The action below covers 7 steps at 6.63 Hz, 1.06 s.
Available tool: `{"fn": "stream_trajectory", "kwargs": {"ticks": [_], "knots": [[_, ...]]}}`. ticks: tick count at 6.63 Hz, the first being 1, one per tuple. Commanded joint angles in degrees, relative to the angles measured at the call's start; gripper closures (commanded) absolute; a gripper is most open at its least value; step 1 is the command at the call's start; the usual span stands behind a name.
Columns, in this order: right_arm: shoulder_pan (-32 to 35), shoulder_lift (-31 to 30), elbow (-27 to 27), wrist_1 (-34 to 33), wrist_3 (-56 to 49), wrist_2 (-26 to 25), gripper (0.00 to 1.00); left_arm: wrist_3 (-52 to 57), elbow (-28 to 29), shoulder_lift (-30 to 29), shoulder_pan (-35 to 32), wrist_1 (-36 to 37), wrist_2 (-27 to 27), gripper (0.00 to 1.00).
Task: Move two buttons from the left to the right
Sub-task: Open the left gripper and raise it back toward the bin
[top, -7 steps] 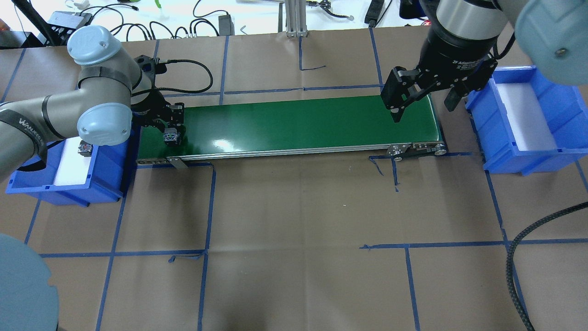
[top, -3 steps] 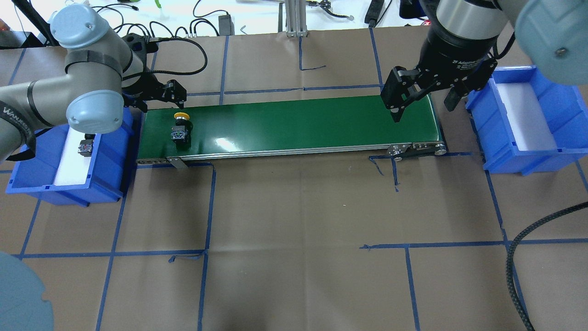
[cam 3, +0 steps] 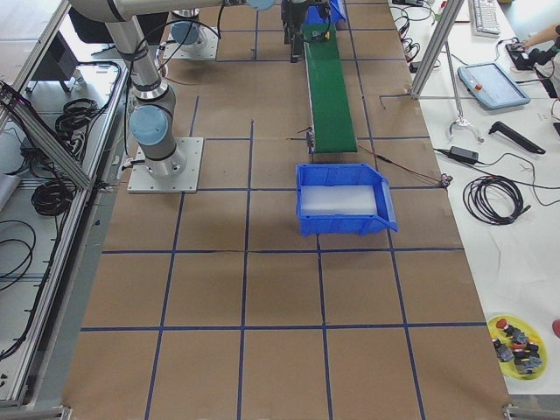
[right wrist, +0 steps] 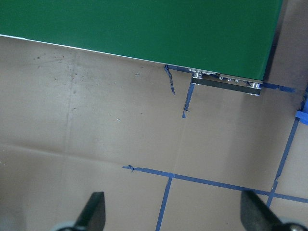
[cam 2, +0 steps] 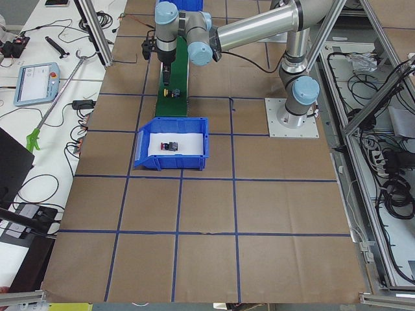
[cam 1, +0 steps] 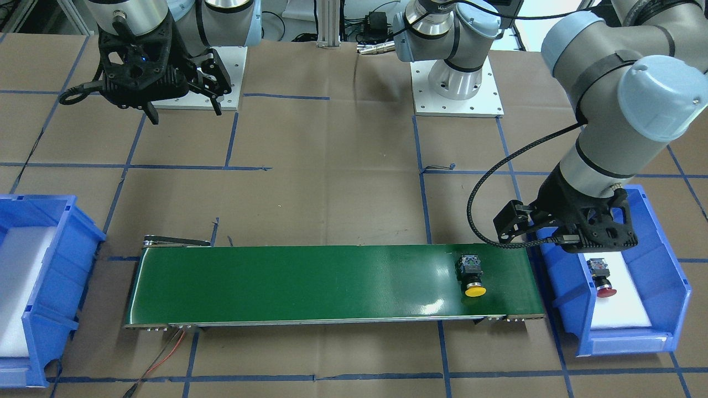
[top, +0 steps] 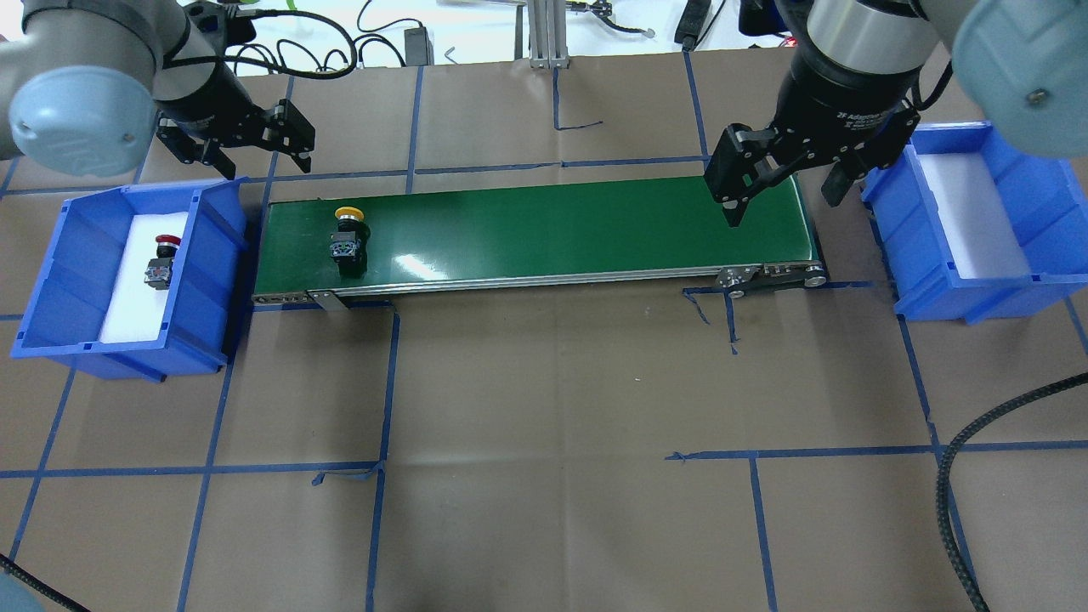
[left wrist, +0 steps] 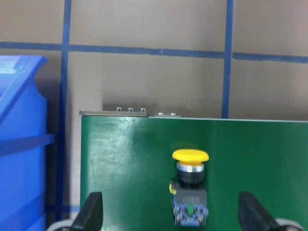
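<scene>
Overhead — yellow btn [top: 348, 234] on belt [top: 552, 229], red btn [top: 161, 259] binned

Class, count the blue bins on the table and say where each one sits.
2. The left bin sits off the conveyor's left end, holding a red-capped button; the right bin sits off its right end, no button visible inside.

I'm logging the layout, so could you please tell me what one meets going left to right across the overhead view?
The left blue bin holding the red button → yellow button at the green belt's left end → right gripper → right blue bin.
</scene>
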Motion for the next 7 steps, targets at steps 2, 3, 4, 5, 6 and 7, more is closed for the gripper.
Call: {"fn": "stream_trajectory", "kwargs": {"ticks": [2, 3, 4, 5, 6, 7], "knots": [[0.0, 0.0, 0.0, 0.0, 0.0, 0.0, 0.0, 3.9, 3.8, -0.6, 3.0, -6.2, 1.5, 0.0], [0.0, 0.0, 0.0, 0.0, 0.0, 0.0, 0.0, 6.0, 4.0, -0.7, 5.4, -6.3, 1.5, 0.0], [0.0, 0.0, 0.0, 0.0, 0.0, 0.0, 0.0, 9.9, 3.8, -0.7, 8.0, -6.3, 1.5, 0.0], [0.0, 0.0, 0.0, 0.0, 0.0, 0.0, 0.0, 15.6, 3.6, -1.2, 11.7, -5.8, 1.5, 0.0], [0.0, 0.0, 0.0, 0.0, 0.0, -0.1, 0.0, 20.3, 3.5, -2.1, 16.1, -5.2, 1.5, 0.0], [0.0, 0.0, 0.0, 0.0, 0.0, -0.1, 0.0, 22.6, 3.9, -3.3, 19.3, -4.9, 1.5, 0.0]]}}
